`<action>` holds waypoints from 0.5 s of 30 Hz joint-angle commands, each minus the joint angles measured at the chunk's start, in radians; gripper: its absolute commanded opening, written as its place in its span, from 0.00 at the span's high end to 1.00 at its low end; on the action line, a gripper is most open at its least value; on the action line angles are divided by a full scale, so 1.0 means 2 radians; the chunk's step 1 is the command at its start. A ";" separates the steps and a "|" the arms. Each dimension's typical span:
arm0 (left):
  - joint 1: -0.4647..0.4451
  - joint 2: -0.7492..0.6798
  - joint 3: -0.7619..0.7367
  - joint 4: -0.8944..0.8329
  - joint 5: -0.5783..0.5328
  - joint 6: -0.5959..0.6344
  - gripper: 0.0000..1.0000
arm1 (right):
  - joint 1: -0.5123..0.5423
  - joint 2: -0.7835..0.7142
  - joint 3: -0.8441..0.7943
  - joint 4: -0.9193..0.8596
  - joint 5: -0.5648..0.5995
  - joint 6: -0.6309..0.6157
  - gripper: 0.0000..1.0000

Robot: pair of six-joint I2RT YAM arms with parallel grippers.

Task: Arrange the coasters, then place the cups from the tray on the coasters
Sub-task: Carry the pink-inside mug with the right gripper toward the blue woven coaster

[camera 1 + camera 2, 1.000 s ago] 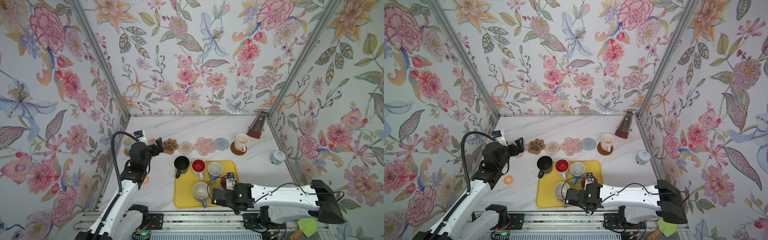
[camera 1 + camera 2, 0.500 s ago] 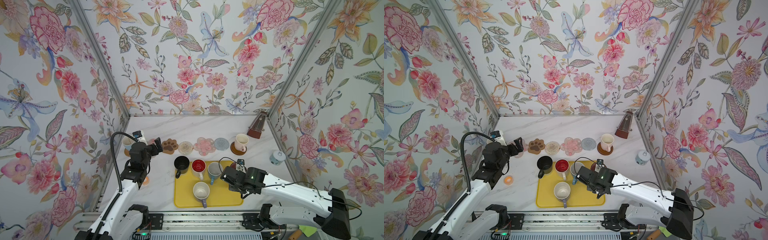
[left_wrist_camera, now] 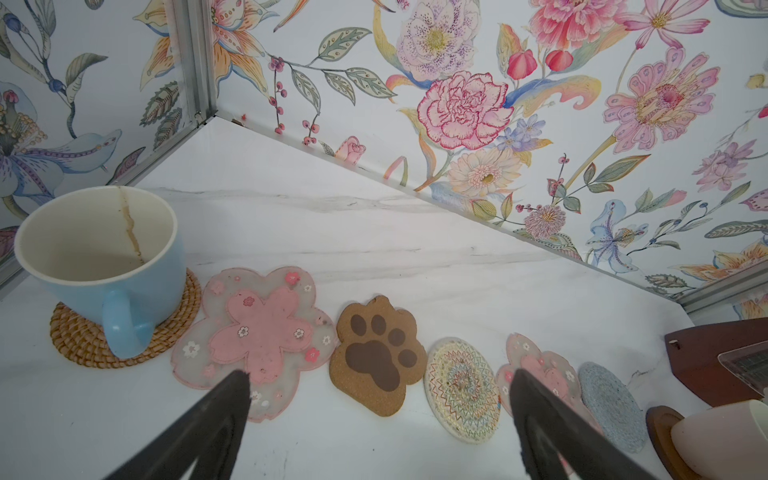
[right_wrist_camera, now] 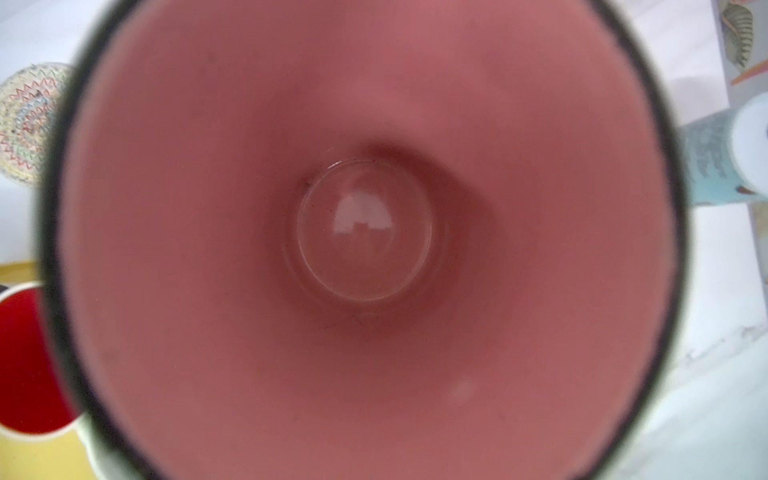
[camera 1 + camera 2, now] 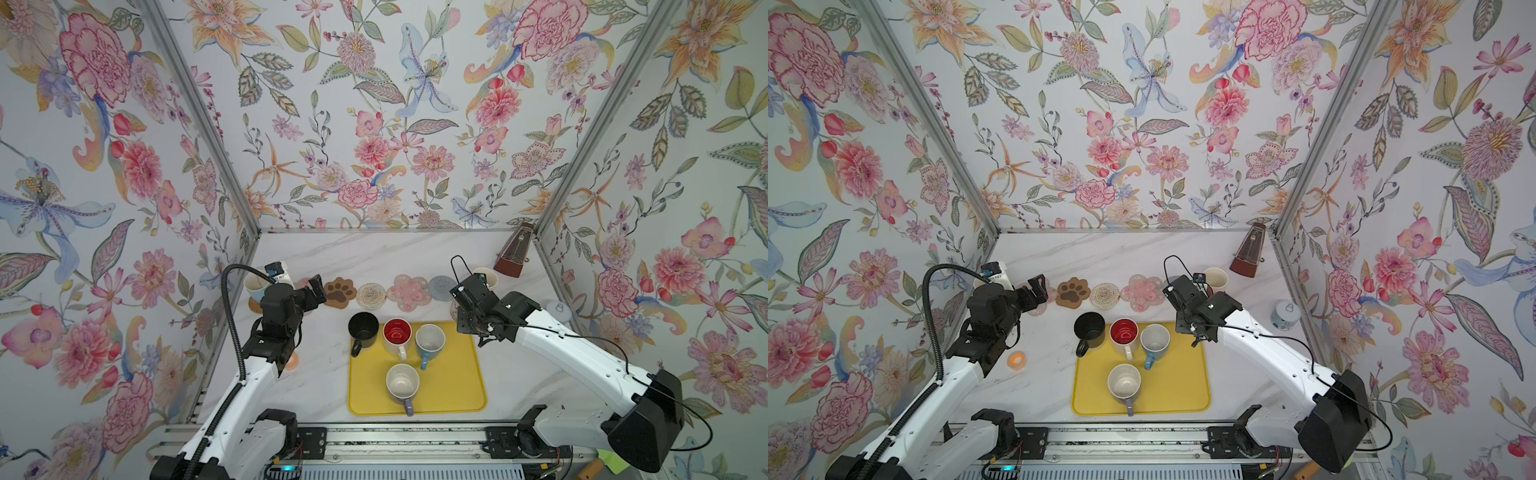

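The coasters lie in a row at the back: paw [image 5: 340,292], cream round [image 5: 371,296], pink flower [image 5: 409,292], grey-blue round [image 5: 441,287]. A blue cup [image 3: 99,257] stands on the tan woven coaster [image 3: 79,345], beside another pink flower [image 3: 257,332]. My left gripper [image 3: 379,376] hangs open just in front of this row. The yellow tray [image 5: 453,374] holds a black cup [image 5: 363,328], a red-inside cup [image 5: 397,334] and two white-inside cups [image 5: 430,340] [image 5: 402,384]. My right gripper [image 5: 463,309] is shut on the pink cup [image 4: 365,232], near the grey-blue coaster; its fingers are hidden.
A brown metronome [image 5: 513,255] stands in the back right corner, with a cream cup [image 5: 486,276] on a dark disc [image 3: 660,432] beside it. A small white lidded jar [image 5: 557,309] sits by the right wall. An orange ring [image 5: 292,360] lies under the left arm.
My right arm has carried the pink cup off the tray, back and to the right, up to the coaster row. The left arm has not moved.
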 commanded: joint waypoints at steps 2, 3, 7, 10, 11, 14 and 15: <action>-0.001 -0.015 -0.011 0.018 0.008 -0.011 0.01 | -0.024 0.048 0.059 0.085 -0.010 -0.082 0.97; 0.000 -0.015 -0.013 0.020 0.010 -0.013 0.01 | -0.027 0.060 0.066 0.090 -0.011 -0.092 0.97; -0.001 -0.015 -0.016 0.025 0.017 -0.025 0.01 | -0.045 0.108 0.088 0.112 -0.023 -0.122 0.96; -0.001 -0.013 -0.019 0.025 0.017 -0.032 0.01 | -0.059 0.129 0.095 0.128 -0.030 -0.135 0.96; -0.001 -0.013 -0.020 0.026 0.017 -0.034 0.01 | -0.063 0.134 0.096 0.134 -0.034 -0.138 0.96; -0.001 -0.011 -0.019 0.026 0.018 -0.036 0.01 | -0.081 0.149 0.098 0.151 -0.050 -0.142 0.96; -0.001 -0.010 -0.019 0.026 0.019 -0.037 0.01 | -0.083 0.156 0.101 0.151 -0.052 -0.143 0.96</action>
